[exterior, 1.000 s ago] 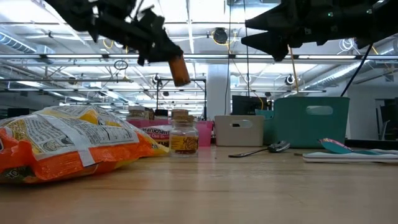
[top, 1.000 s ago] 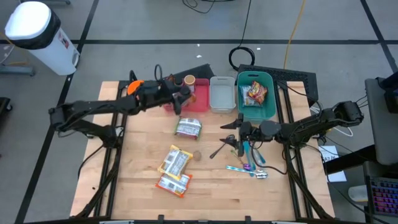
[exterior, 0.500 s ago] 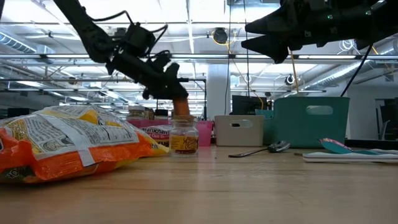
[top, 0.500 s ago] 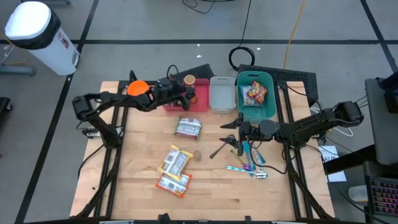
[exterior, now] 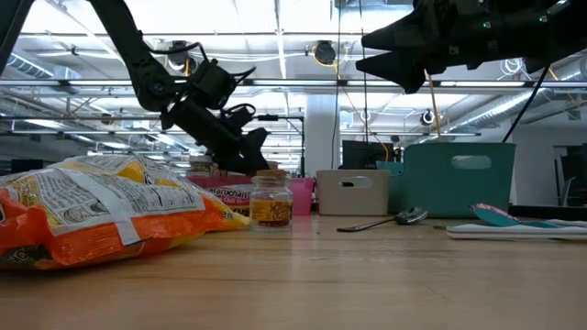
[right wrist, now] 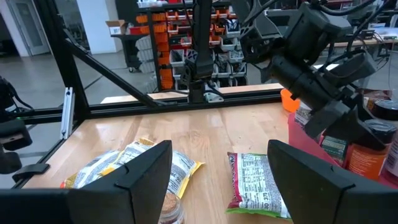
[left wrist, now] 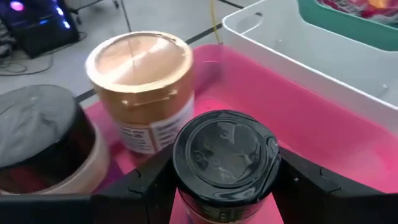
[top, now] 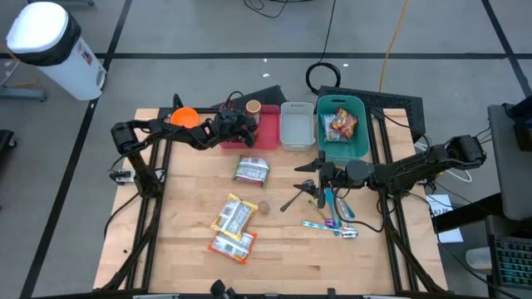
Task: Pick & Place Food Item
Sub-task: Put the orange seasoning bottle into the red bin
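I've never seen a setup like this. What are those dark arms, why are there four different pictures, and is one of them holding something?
These are two robot arms at a wooden table, filmed by four cameras at once: one overhead, one at table height, and one on each wrist. The left end effector reaches over the pink bin and grips a black-lidded jar; its wrist camera looks down on that lid, beside a gold-lidded jar in the bin. The right end effector hangs open and empty above the spoon. Snack packets and a small spice jar lie on the table; the white bin and teal bin sit at the back.
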You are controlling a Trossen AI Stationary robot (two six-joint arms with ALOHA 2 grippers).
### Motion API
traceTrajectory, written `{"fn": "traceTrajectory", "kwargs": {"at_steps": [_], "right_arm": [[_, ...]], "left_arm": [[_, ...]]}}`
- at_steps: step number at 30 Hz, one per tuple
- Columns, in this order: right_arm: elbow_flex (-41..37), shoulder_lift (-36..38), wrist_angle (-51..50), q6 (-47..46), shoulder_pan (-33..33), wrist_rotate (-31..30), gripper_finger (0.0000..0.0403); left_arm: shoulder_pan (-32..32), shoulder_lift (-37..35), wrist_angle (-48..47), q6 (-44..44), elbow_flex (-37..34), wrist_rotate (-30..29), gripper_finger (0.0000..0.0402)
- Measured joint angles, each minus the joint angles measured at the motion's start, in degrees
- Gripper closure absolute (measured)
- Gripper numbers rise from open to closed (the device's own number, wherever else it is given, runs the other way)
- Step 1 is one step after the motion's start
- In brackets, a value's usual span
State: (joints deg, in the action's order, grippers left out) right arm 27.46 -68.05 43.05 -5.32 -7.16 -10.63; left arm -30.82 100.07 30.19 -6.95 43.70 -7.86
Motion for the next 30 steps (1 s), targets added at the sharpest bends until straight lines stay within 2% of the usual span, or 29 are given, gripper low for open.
{"fn": "traceTrajectory", "kwargs": {"at_steps": [7,14,30], "right_arm": [[0.00,0.02,0.00,0.00,-0.02,0.20,0.0147],[0.00,0.01,-0.02,0.00,-0.04,0.20,0.0147],[-0.02,0.01,-0.02,0.00,-0.04,0.22,0.0147]], "left_arm": [[0.03,-0.74,-2.26,-1.22,0.02,-0.43,0.0177],[0.12,-2.08,-6.06,0.39,0.02,-3.97,0.0176],[1.73,-2.08,-6.34,5.15,0.04,-5.09,0.0168]]}}
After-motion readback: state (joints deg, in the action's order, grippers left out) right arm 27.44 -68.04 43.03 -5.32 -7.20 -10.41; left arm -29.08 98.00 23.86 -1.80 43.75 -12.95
